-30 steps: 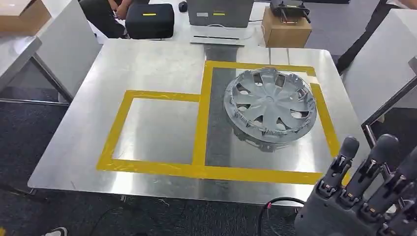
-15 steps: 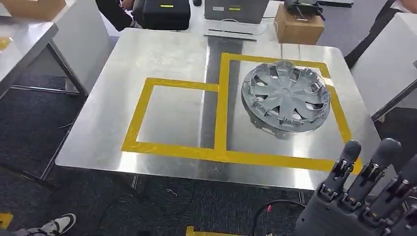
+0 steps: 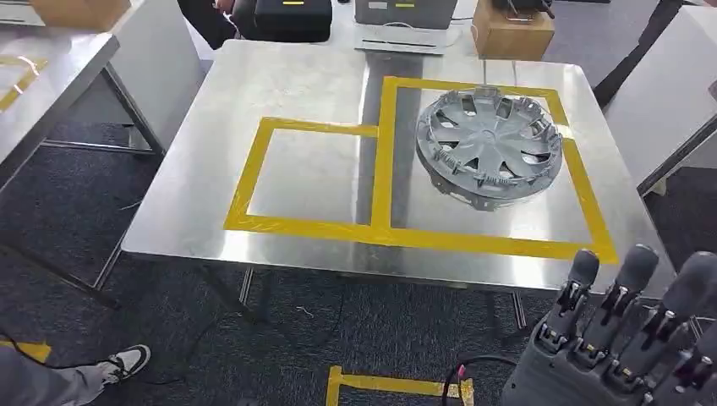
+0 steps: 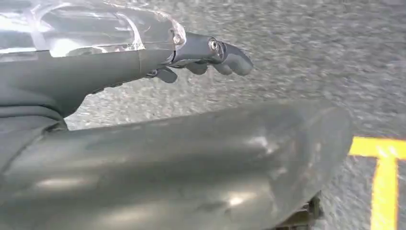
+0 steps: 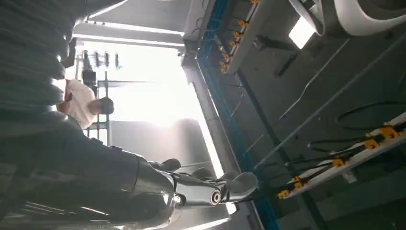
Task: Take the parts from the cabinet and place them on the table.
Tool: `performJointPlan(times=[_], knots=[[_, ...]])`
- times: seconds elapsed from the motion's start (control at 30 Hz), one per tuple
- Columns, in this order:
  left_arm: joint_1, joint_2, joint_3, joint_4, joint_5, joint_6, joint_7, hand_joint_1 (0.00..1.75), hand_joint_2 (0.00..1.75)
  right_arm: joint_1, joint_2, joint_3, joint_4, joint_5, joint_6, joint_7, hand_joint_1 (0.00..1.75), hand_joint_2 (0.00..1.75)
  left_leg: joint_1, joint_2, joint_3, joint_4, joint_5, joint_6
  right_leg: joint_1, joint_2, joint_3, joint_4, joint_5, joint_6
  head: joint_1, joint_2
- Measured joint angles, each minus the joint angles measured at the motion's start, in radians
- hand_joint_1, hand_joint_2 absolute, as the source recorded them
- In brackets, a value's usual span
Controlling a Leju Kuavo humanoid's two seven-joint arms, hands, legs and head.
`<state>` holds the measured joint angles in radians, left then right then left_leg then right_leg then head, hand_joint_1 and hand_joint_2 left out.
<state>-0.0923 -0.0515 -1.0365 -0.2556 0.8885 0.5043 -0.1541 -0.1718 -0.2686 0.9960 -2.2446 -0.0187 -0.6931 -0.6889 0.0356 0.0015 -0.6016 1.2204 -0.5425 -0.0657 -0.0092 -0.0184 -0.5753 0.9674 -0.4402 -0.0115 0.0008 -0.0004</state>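
Head view, right hand: the right hand rises at 5 o'clock, nearest the camera, its dark fingers straight and spread apart, holding nothing.
Right wrist view: the same hand's fingertips stretch out against a bright ceiling, with nothing between them.
Left wrist view: the left hand hangs over grey carpet with its fingers stretched out nearly straight; it seems to hold nothing, though the blur makes that hard to confirm.
Floor: a yellow floor mark lies at 6 o'clock on dark carpet, and a person's shoe shows at 8 o'clock.
Table: the steel table fills the middle of the head view, carrying two yellow tape frames, a small frame left of centre and a large frame touching it on the right.
Part: the grey wheel cover sits at 2 o'clock inside the large frame, tilted, its far edge near the frame's far tape line.
Far edge: a black case stands at 11 o'clock, a grey device at 12 o'clock and a cardboard box at 1 o'clock beyond the table.
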Motion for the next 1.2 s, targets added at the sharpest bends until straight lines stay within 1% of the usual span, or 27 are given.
performJointPlan(times=[0.03, 0.07, 0.1, 0.13, 0.23, 0.27, 0.33, 0.37, 0.4, 0.47, 0.53, 0.57, 0.6, 0.63, 0.73, 0.8, 0.83, 0.87, 0.9, 0.93, 0.97, 1.03, 1.07, 1.1, 1.13, 1.17, 1.2], knots=[[-0.001, 0.002, 0.0, 0.0, 0.0, 0.002, 0.002, 0.0, 0.0, 0.002, -0.002, -0.002, 0.0, -0.003, 0.0, -0.001, 0.0, 1.75, 0.011, 0.002, 0.057, -0.074, 0.016, -0.014, -0.007, 0.001, -0.023, 0.022, 0.002, 0.008, 0.0, 0.0], [-0.004, 0.001, 0.0, -0.002, 0.0, 0.003, 0.002, 0.0, 0.0, 0.009, -0.003, -0.004, -0.002, -0.005, 0.0, -0.002, 0.0, 1.75, 0.018, -0.001, 0.108, -0.152, -0.028, -0.03, -0.008, 0.005, -0.042, 0.042, 0.002, 0.017, -0.014, 0.0], [-0.006, 0.003, 0.0, -0.002, 0.0, 0.007, 0.003, 0.0, 0.0, 0.016, -0.004, -0.009, -0.003, -0.011, 0.0, -0.002, 0.0, 1.75, 0.008, -0.004, 0.131, -0.189, -0.048, -0.007, -0.006, 0.007, -0.052, 0.063, 0.001, 0.027, -0.023, 0.0], [-0.006, 0.004, -0.001, -0.002, 0.001, 0.008, 0.006, 0.0, 0.0, 0.023, -0.005, -0.014, -0.005, -0.016, 0.0, -0.002, 0.0, 1.75, 0.008, -0.004, 0.12, -0.187, -0.054, 0.013, -0.006, 0.007, -0.054, 0.068, 0.007, 0.033, -0.023, 0.0], [-0.005, 0.006, -0.005, -0.001, 0.005, 0.009, 0.015, 0.0, 0.0, 0.049, -0.013, -0.024, -0.005, -0.023, 0.0, -0.003, 0.0, 1.75, 0.004, -0.002, 0.095, -0.186, -0.026, 0.058, -0.014, 0.007, -0.063, 0.056, 0.031, 0.047, -0.029, 0.0], [-0.007, 0.008, -0.006, -0.001, 0.006, 0.009, 0.018, 0.0, 0.0, 0.063, -0.015, -0.031, -0.005, -0.024, 0.0, -0.003, 0.0, 1.75, 0.003, -0.005, 0.081, -0.186, -0.013, 0.066, -0.015, 0.007, -0.072, 0.074, -0.018, 0.051, -0.024, 0.0], [-0.006, 0.009, -0.007, -0.001, 0.006, 0.009, 0.02, 0.0, 0.0, 0.077, -0.021, -0.04, -0.006, -0.03, 0.0, -0.003, 0.0, 1.75, -0.001, -0.007, 0.052, -0.186, 0.011, 0.077, -0.015, 0.009, -0.092, 0.196, -0.15, 0.057, -0.014, 0.0], [-0.005, 0.01, -0.008, -0.001, 0.006, 0.009, 0.022, 0.0, 0.0, 0.083, -0.023, -0.042, -0.006, -0.033, 0.0, -0.004, 0.0, 1.75, -0.004, -0.008, 0.036, -0.185, 0.023, 0.079, -0.015, 0.01, -0.1, 0.271, -0.198, 0.057, -0.011, 0.0], [-0.005, 0.01, -0.008, -0.001, 0.006, 0.009, 0.023, 0.0, 0.0, 0.088, -0.026, -0.044, -0.006, -0.034, 0.0, -0.005, 0.0, 1.75, -0.008, -0.008, 0.021, -0.184, 0.036, 0.081, -0.015, 0.01, -0.099, 0.331, -0.217, 0.056, -0.01, 0.0], [-0.004, 0.013, -0.008, -0.001, 0.006, 0.009, 0.025, 0.0, 0.0, 0.092, -0.028, -0.047, -0.006, -0.035, 0.0, -0.006, 0.0, 1.75, -0.016, -0.008, -0.008, -0.183, 0.057, 0.082, -0.012, 0.011, -0.06, 0.331, -0.173, 0.045, -0.007, 0.0], [-0.005, 0.013, -0.008, -0.001, 0.006, 0.009, 0.026, 0.0, 0.0, 0.099, -0.029, -0.05, -0.006, -0.034, 0.0, -0.006, 0.0, 1.75, -0.022, -0.008, -0.029, -0.183, 0.078, 0.08, -0.001, 0.013, 0.049, 0.191, -0.111, 0.021, -0.006, 0.0], [-0.006, 0.012, -0.008, -0.002, 0.006, 0.009, 0.029, 0.0, 0.0, 0.101, -0.03, -0.052, -0.007, -0.034, 0.0, -0.006, 0.0, 1.75, -0.02, -0.007, -0.033, -0.183, 0.086, 0.079, 0.009, 0.013, 0.115, 0.1, -0.111, 0.006, -0.007, 0.0], [-0.005, 0.011, -0.009, -0.002, 0.006, 0.009, 0.032, 0.0, 0.0, 0.102, -0.031, -0.056, -0.01, -0.034, 0.0, -0.006, 0.0, 1.75, -0.026, -0.008, -0.037, -0.183, 0.093, 0.072, 0.018, 0.012, 0.165, 0.012, -0.14, -0.006, -0.007, 0.0], [-0.006, 0.011, -0.011, -0.003, 0.005, 0.009, 0.033, 0.0, 0.0, 0.105, -0.031, -0.057, -0.011, -0.035, 0.0, -0.006, 0.0, 1.75, -0.021, -0.005, -0.041, -0.187, 0.105, 0.065, 0.019, 0.013, 0.179, -0.02, -0.148, -0.001, -0.009, 0.0], [-0.004, 0.013, -0.021, -0.004, 0.001, 0.008, 0.038, 0.0, 0.0, 0.12, -0.034, -0.065, -0.011, -0.032, 0.0, -0.006, 0.0, 1.75, -0.013, -0.001, -0.043, -0.211, 0.145, 0.045, 0.028, 0.018, 0.158, -0.021, -0.115, -0.004, -0.008, 0.0], [-0.004, 0.015, -0.026, -0.003, -0.002, 0.008, 0.042, 0.0, 0.0, 0.121, -0.034, -0.065, -0.01, -0.025, 0.0, -0.005, 0.0, 1.75, -0.015, 0.0, -0.055, -0.187, 0.097, 0.043, 0.018, 0.007, 0.152, -0.037, -0.091, -0.002, -0.009, 0.0], [-0.004, 0.016, -0.033, -0.003, -0.004, 0.007, 0.054, 0.0, 0.0, 0.133, -0.035, -0.066, -0.009, -0.008, 0.0, 0.003, 0.0, 1.75, -0.016, -0.001, -0.078, -0.099, -0.013, 0.042, 0.018, 0.01, 0.122, -0.034, -0.072, -0.012, -0.014, 0.0], [-0.004, 0.016, -0.033, -0.003, -0.006, 0.006, 0.06, 0.0, 0.0, 0.139, -0.035, -0.066, -0.009, 0.001, 0.0, 0.007, 0.0, 1.75, -0.015, -0.001, -0.085, -0.063, -0.047, 0.041, 0.019, 0.01, 0.113, -0.031, -0.066, -0.013, -0.015, 0.0], [-0.005, 0.018, -0.034, -0.003, -0.011, 0.004, 0.072, 0.0, 0.0, 0.15, -0.036, -0.069, -0.009, 0.02, 0.0, 0.017, 0.0, 1.75, -0.017, -0.001, -0.103, 0.04, -0.112, 0.038, 0.022, 0.007, 0.085, -0.024, -0.051, -0.013, -0.015, 0.0], [-0.005, 0.018, -0.035, -0.003, -0.013, 0.003, 0.077, 0.0, 0.0, 0.155, -0.036, -0.071, -0.009, 0.028, 0.0, 0.022, 0.0, 1.75, -0.018, -0.001, -0.107, 0.088, -0.117, 0.038, 0.024, 0.007, 0.065, -0.017, -0.042, -0.013, -0.015, 0.0], [-0.005, 0.018, -0.037, -0.003, -0.014, 0.001, 0.081, 0.0, 0.0, 0.159, -0.036, -0.071, -0.009, 0.034, 0.0, 0.025, 0.0, 1.75, -0.02, -0.001, -0.098, 0.11, -0.089, 0.039, 0.024, 0.007, 0.039, -0.006, -0.03, -0.013, -0.019, 0.0], [-0.005, 0.019, -0.04, -0.003, -0.016, -0.002, 0.088, 0.0, 0.0, 0.168, -0.037, -0.072, -0.009, 0.04, 0.0, 0.028, 0.0, 1.75, -0.021, -0.001, -0.035, 0.057, -0.001, 0.045, 0.024, 0.007, -0.006, 0.013, -0.014, -0.01, -0.045, 0.0], [-0.005, 0.019, -0.04, -0.003, -0.016, -0.003, 0.089, 0.0, 0.0, 0.172, -0.037, -0.073, -0.009, 0.043, 0.0, 0.031, 0.0, 1.75, -0.021, -0.001, 0.008, 0.005, 0.022, 0.048, 0.024, 0.007, -0.02, 0.021, -0.009, -0.008, -0.055, 0.0], [-0.006, 0.021, -0.041, -0.003, -0.018, -0.003, 0.092, 0.0, 0.0, 0.179, -0.037, -0.074, -0.009, 0.05, 0.0, 0.037, 0.0, 1.75, -0.021, -0.003, 0.088, -0.111, 0.004, 0.055, 0.022, 0.007, -0.035, 0.035, -0.003, -0.003, -0.064, 0.0], [-0.007, 0.021, -0.042, -0.003, -0.019, -0.004, 0.092, 0.0, 0.0, 0.181, -0.037, -0.075, -0.009, 0.051, 0.0, 0.038, 0.0, 1.75, -0.022, -0.003, 0.099, -0.13, -0.011, 0.056, 0.023, 0.007, -0.039, 0.036, -0.003, -0.002, -0.065, 0.0], [-0.009, 0.022, -0.048, -0.004, -0.02, -0.005, 0.093, 0.0, 0.0, 0.194, -0.037, -0.084, -0.013, 0.052, 0.0, 0.044, 0.0, 1.75, -0.027, -0.004, 0.16, -0.228, -0.052, 0.059, 0.026, 0.005, -0.044, 0.045, 0.004, 0.005, -0.066, 0.0], [-0.01, 0.023, -0.056, -0.004, -0.02, -0.005, 0.093, 0.0, 0.0, 0.207, -0.037, -0.093, -0.014, 0.049, 0.0, 0.047, 0.0, 1.75, -0.03, -0.008, 0.155, -0.227, -0.05, 0.063, 0.023, 0.005, -0.045, 0.043, 0.018, 0.01, -0.064, 0.0]])
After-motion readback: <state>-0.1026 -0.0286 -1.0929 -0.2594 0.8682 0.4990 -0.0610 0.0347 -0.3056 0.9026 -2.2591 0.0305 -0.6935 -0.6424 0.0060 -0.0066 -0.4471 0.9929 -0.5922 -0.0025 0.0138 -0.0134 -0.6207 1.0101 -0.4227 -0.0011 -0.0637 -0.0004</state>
